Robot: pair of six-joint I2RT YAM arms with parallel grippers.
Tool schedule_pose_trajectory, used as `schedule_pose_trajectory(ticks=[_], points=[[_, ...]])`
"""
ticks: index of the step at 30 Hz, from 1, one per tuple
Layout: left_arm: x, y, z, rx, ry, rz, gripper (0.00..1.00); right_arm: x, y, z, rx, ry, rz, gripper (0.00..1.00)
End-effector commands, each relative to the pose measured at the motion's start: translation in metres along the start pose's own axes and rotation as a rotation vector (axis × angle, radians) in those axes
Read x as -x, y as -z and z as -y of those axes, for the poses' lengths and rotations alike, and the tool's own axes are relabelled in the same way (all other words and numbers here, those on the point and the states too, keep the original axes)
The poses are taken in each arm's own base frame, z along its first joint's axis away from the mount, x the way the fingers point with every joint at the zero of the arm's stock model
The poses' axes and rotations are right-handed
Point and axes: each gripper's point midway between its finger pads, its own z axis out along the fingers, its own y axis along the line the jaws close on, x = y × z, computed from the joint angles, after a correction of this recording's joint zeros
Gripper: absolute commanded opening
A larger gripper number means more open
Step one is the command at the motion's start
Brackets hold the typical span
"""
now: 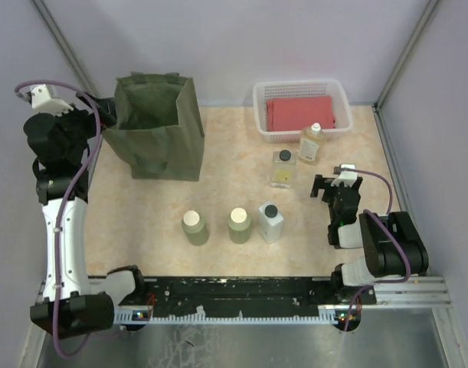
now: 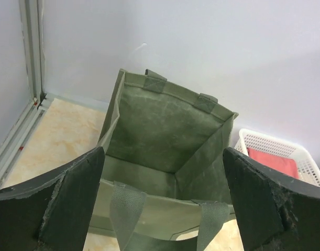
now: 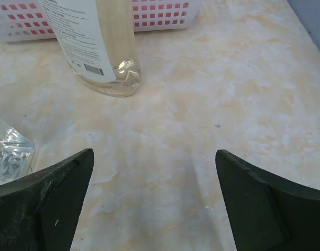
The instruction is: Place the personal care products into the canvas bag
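Bottles all out on the table (image 1: 226, 172), none in the canvas bag (image 1: 158, 126) as far as I can see. The left wrist view shows its floor bare, though the near strip is hidden behind the front wall, so not certain. Bag stands upright at far left, mouth open.

Two olive-green bottles (image 1: 194, 227) (image 1: 239, 225) and white square bottle (image 1: 270, 221) stand in a row near the front. Two clear yellowish bottles (image 1: 283, 169) (image 1: 312, 143) stand further back, just in front of the white basket (image 1: 301, 90) holding the red cloth (image 1: 299, 113).

Left gripper (image 2: 163, 151) hovers beside the bag mouth, jaws wide apart, holding nothing. Right gripper (image 3: 154, 154) sits low near the clear bottles, jaws also wide apart and empty, with bare table between them.

Risks, as judgement:
- Right jaws are lined up on neither clear bottle; closing here grabs air, and swinging left could clip the nearer one and tip it, since it's tall and narrow.
- A high grip on a smooth bottle may slip.
- Bag handles hang outside the opening and are unlikely to snag a bottle on the way in.
- Soft walls may fold if a finger pushes them.
- Left gripper parked beside the mouth could block a drop.
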Motion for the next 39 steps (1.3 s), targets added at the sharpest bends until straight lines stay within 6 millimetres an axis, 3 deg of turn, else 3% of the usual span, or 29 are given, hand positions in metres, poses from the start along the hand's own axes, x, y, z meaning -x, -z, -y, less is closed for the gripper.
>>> schedule_pose_trajectory(ticks=[1,5,8,12,16,20,24,28,35,39], points=[[0.018,0.011,0.016,-0.084,-0.065,0.086,1.00,0.029,-0.008,0.002,-0.012,-0.014,0.098,0.99],[0.018,0.007,0.011,-0.086,-0.194,0.093,1.00,0.029,-0.008,0.002,-0.011,-0.014,0.098,0.99],[0.023,-0.007,0.004,-0.058,-0.245,0.093,1.00,0.029,-0.008,0.001,-0.011,-0.013,0.098,0.99],[0.034,-0.042,-0.013,0.021,-0.287,0.072,1.00,0.029,-0.008,0.002,-0.011,-0.013,0.099,0.99],[0.042,-0.084,-0.043,0.156,-0.311,0.037,1.00,0.029,-0.008,0.002,-0.012,-0.014,0.099,0.99],[0.052,-0.113,-0.073,0.228,-0.312,0.043,1.00,0.029,-0.008,0.002,-0.013,-0.014,0.098,0.99],[0.054,-0.133,-0.078,0.180,-0.330,0.007,0.86,0.029,-0.008,0.002,-0.013,-0.014,0.098,0.99],[0.048,-0.128,-0.073,0.156,-0.307,-0.005,1.00,0.029,-0.008,0.002,-0.013,-0.014,0.099,0.99],[0.039,-0.116,-0.064,0.099,-0.316,0.006,1.00,0.029,-0.008,0.002,-0.013,-0.014,0.098,0.99],[0.029,-0.111,-0.036,-0.059,-0.321,-0.027,1.00,0.029,-0.008,0.002,-0.013,-0.014,0.099,0.99]])
